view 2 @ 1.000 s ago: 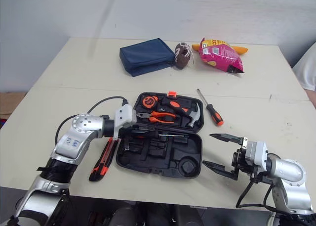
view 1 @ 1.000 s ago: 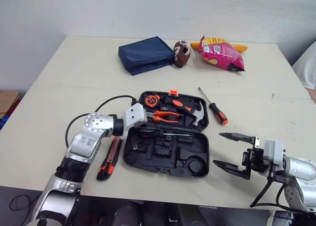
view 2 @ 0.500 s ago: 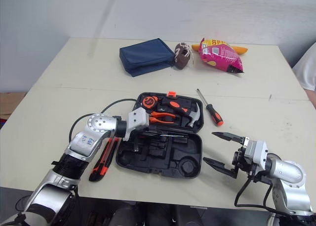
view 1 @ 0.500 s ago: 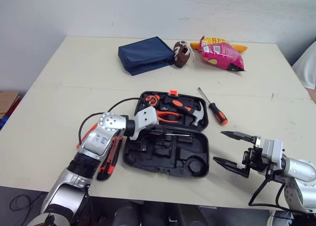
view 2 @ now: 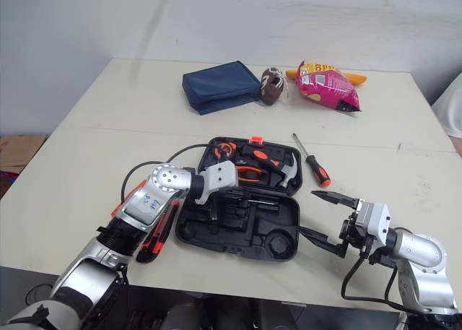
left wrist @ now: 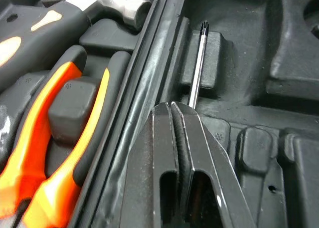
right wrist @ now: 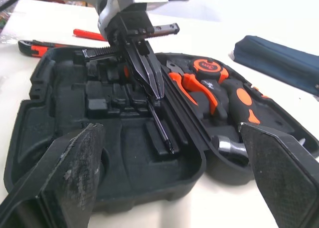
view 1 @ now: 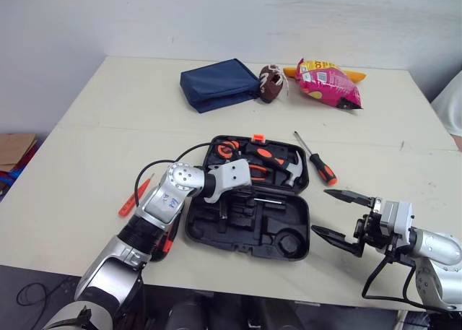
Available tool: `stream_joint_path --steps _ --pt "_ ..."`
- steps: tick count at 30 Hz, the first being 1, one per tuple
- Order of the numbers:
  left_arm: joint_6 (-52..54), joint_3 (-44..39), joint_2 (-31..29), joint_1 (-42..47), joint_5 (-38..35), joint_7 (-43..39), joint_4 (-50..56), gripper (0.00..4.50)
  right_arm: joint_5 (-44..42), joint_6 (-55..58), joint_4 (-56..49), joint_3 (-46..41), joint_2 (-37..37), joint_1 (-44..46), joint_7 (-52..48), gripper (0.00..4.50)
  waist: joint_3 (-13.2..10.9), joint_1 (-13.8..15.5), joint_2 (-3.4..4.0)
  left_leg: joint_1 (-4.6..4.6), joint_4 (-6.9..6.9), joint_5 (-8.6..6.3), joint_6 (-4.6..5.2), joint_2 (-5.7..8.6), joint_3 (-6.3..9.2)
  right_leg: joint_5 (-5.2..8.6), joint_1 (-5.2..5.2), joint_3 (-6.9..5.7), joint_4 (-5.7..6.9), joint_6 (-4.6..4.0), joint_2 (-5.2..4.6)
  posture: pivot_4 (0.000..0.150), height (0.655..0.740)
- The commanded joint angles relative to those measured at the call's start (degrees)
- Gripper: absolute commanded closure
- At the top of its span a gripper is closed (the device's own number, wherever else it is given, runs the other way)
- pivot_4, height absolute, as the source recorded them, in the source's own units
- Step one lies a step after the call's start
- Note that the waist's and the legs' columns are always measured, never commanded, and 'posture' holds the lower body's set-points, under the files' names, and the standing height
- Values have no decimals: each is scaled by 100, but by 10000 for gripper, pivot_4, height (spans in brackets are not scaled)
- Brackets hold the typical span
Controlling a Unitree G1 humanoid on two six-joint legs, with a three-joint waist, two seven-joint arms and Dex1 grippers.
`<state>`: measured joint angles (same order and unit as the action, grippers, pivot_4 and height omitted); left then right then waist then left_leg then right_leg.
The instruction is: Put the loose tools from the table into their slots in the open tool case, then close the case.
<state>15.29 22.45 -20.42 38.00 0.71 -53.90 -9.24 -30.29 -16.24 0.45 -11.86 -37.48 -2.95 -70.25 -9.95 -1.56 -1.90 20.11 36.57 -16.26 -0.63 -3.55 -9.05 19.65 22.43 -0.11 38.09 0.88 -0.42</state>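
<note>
The open tool case lies near the table's front edge, about midway along it, with its lid half toward the far edge. The left tool is down over the case's hinge line, fingers pressed together. A thin silver shaft lying in the tray half runs out from under the tips, and whether they pinch it cannot be told. The right tool hovers near the front right corner, just beside the case, spread wide and holding nothing.

An orange-handled screwdriver lies loose on open table between the lid and the right edge. A utility knife lies along the case's left side, largely hidden under the left arm. A thin orange piece shows beyond that arm, too covered to identify. Open room runs along the table's left edge. A blue pouch, a small shoe and a pink bag line the far edge. A white sleeve is cut off beyond the right edge.
</note>
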Motion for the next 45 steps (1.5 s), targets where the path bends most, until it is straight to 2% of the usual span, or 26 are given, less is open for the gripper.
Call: stream_joint_path --steps 1,5,9,12,14,15,17,20,21,28,35,39,45 --pt "-429 -587 -66 -85 -496 -101 83 44602 -75 -140 49 -357 -68 -30 19 0 -6 -27 -6 4 0 0 0 -1 -1 0 8 0 1 0 1 1500 7400" --pt "-794 -1610 -650 -260 -1411 -635 457 44602 -101 -134 252 -704 -221 -183 -10 0 -11 -61 -3 9 -16 11 -20 -10 -3 2 24 0 6 -4 11 1500 7400" --pt "-643 -2555 -1347 -737 -1957 -794 678 44602 -111 -292 596 -1160 -290 -392 -11 0 -11 -70 -2 3 -33 20 -31 -9 -1 5 24 -4 4 -9 11 1500 7400" --pt "-655 -3207 -1773 -1199 -2168 -684 763 37368 -120 -470 880 -1494 -298 -514 28 0 -12 -88 -2 2 -43 19 -31 -10 -2 5 23 -4 -6 -9 11 1500 7400" --pt "-517 -3910 -2177 -1927 -2248 -596 915 28707 -107 -700 1145 -1886 -313 -694 115 0 -14 -118 -2 6 -45 18 -29 -9 0 5 24 -5 -12 -9 9 1500 7400" --pt "-456 -4206 -2330 -2242 -2285 -545 981 22901 -108 -799 1257 -2044 -320 -770 153 0 -15 -120 0 3 -45 12 -23 -9 -6 5 24 -4 -15 -9 5 1500 7400" --pt "-654 -4935 -2594 -3020 -2167 -450 864 15137 -123 -843 1456 -2401 -356 -1115 184 0 -17 -156 -4 4 -49 7 -18 -7 -3 6 23 -7 -21 -9 1 1500 7400" --pt "-1014 -5839 -2868 -3790 -2043 -255 256 1824 -148 -1026 1745 -2857 -294 -1446 367 0 -21 -160 -11 4 -58 -8 -13 -9 -3 15 24 -13 -31 -17 -2 1500 7400" --pt "-1212 -6142 -2990 -3938 -1970 -104 -151 812 -134 -1121 1981 -3008 -296 -1536 423 0 -23 -161 -16 4 -60 -13 -5 -9 -3 18 26 -15 -32 -21 -5 1500 7400" --pt "-1968 -7135 -3439 -4450 -1910 416 -2186 812 -76 -1743 3549 -3754 -374 -1991 739 0 -27 -150 -27 2 -64 -38 -15 -8 -2 16 22 -27 -59 -44 -19 1500 7400" --pt "-2243 -6975 -3233 -4390 -2042 573 -2443 812 -203 -1917 4283 -3997 -402 -1983 962 0 -16 -162 -35 0 -78 -52 -22 -10 6 21 21 -45 -58 -56 -26 1500 7400" --pt "-1986 -6817 -3151 -4013 -2241 688 -2109 812 -284 -1781 3815 -3800 -315 -1751 927 0 -15 -190 -37 -1 -77 -48 -25 -12 6 18 20 -46 -55 -58 -23 1500 7400" --pt "-1271 -6055 -2889 -3307 -2636 669 -706 812 -473 -774 1686 -3061 -134 -1261 1345 0 -15 -181 -32 0 -73 -38 -29 -12 6 8 15 -46 -43 -42 -22 1500 7400"
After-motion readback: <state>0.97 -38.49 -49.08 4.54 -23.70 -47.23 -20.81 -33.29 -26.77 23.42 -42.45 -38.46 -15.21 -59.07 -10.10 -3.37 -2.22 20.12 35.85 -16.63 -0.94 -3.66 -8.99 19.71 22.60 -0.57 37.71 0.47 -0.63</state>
